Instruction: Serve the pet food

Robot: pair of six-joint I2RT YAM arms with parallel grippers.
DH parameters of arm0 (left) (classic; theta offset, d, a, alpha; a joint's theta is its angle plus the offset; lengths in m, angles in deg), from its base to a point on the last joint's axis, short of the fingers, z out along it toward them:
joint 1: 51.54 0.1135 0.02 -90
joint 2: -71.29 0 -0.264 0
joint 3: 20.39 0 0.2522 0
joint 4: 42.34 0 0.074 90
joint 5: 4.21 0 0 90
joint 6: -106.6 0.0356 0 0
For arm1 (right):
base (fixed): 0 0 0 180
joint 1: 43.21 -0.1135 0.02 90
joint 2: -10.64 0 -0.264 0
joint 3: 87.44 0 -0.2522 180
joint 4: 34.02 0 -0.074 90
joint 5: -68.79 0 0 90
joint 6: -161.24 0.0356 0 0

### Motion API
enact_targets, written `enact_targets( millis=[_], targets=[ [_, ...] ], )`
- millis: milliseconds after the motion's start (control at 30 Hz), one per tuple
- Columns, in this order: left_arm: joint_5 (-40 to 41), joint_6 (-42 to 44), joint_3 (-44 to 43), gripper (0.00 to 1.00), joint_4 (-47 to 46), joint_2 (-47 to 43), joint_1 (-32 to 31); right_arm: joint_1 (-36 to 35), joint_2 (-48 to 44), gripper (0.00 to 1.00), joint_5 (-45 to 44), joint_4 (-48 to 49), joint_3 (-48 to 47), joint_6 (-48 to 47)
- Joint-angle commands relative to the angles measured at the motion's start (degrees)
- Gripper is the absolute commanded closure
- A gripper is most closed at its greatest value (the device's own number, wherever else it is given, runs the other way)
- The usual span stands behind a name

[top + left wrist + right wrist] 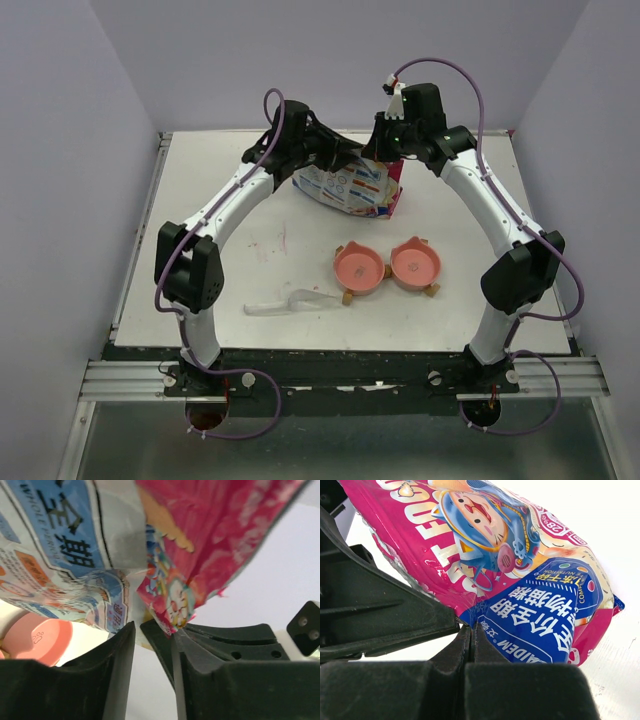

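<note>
The right pincer, jaws together on the bag edge, holds it up beside the left pincer, jaws narrowly apart; the pet food is unseen, presumably inside.

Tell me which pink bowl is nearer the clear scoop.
The left bowl: the scoop lies just off its left side; the right bowl sits on its far side.

Left pincer ajar, right pincer clamped.

Pale lavender walls box in the left, right and far sides. White table, aluminium rail along its near edge, soft even light.
</note>
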State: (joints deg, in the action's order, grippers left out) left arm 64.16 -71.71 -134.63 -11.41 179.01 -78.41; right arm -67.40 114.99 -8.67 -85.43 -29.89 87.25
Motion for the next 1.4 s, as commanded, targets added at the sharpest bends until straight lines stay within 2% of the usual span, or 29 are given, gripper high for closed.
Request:
enact_targets(
  millis=[0,33,300,400,433,500,600,667,800,933,1067,1100,1167,1367],
  targets=[
    [0.62,0.69,3.98,0.64,-3.45,-3.57,-0.11,-1.30,-0.38,1.00,3.28,-1.82,-1.09,0.25],
    [0.88,0.69,4.42,0.66,-4.07,-3.83,-0.02,-1.22,-0.47,1.00,3.37,-1.81,-1.09,0.25],
    [1.15,0.77,1.35,0.67,-3.37,-1.46,-0.11,-1.30,-0.29,1.00,3.81,-1.73,-1.27,0.51],
    [0.97,0.77,2.05,0.62,-3.99,-1.81,-0.02,-1.30,-0.21,1.00,4.25,-2.16,-1.53,0.34],
    [0.89,0.69,2.05,0.56,-3.64,-1.81,-0.11,-1.22,-0.12,0.96,4.34,-2.60,-1.79,0.34],
    [0.80,0.95,2.22,0.53,-3.63,-1.81,-0.11,-1.22,0.15,0.76,3.12,-4.35,-3.45,0.25],
    [0.62,1.48,2.31,0.52,-3.28,-2.08,-0.11,-1.22,0.32,0.63,0.92,-7.08,-7.49,-0.28],
    [0.27,1.65,2.40,0.52,-3.19,-2.43,-0.02,-1.22,0.32,0.58,0.30,-7.79,-8.47,-0.63],
    [-0.25,2.09,1.96,0.49,-3.19,-2.52,-0.11,-1.04,1.02,0.57,-0.58,-8.14,-8.56,-1.25],
    [-0.43,2.88,0.74,0.41,-2.41,-2.69,-0.11,0.27,1.20,0.55,-0.32,-7.88,-9.61,-1.16],
    [-0.70,3.15,0.38,0.36,-2.14,-2.78,-0.11,3.43,1.20,0.52,2.57,-7.00,-10.84,0.16],
    [-0.61,3.15,0.29,0.36,-1.88,-2.78,-0.11,4.23,1.37,0.52,3.37,-7.17,-11.02,0.68],
    [-0.52,3.15,0.20,0.45,-1.88,-2.69,-0.11,6.07,1.38,0.52,5.30,-6.83,-11.02,2.00],
    [-0.17,2.79,-3.48,0.49,-0.38,-0.15,-0.20,7.75,1.11,0.57,9.09,-4.45,-9.27,1.75]
  ],
)
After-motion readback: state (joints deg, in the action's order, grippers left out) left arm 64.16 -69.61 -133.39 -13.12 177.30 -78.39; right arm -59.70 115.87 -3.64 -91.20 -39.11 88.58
